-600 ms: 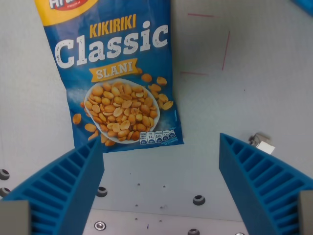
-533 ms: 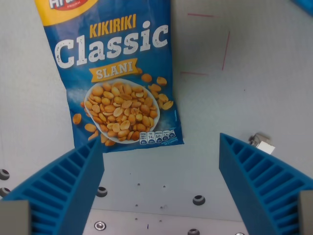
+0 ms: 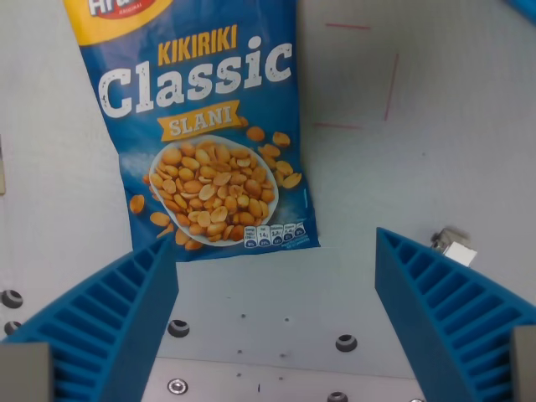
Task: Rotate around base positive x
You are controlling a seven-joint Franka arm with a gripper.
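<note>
A blue peanut bag (image 3: 201, 126) marked "KIKIRIKI Classic SLANI" lies flat on the white table (image 3: 419, 184), in the upper left of the wrist view. My gripper (image 3: 276, 276) is open and empty. Its two blue ribbed fingers (image 3: 105, 327) stand wide apart at the bottom of the view, one at each side. The left finger's tip is just below the bag's lower left corner. The bag's top runs out of the frame.
A small white and metal part (image 3: 452, 245) lies beside the right finger. Thin red lines (image 3: 390, 75) are drawn on the table at the upper right. Bolt holes (image 3: 346, 342) dot the table's near edge. A blue object (image 3: 523, 5) shows in the top right corner.
The whole scene has shifted slightly right and down in the view, so the camera has moved a little. The bag lies as before and the fingers keep the same gap.
</note>
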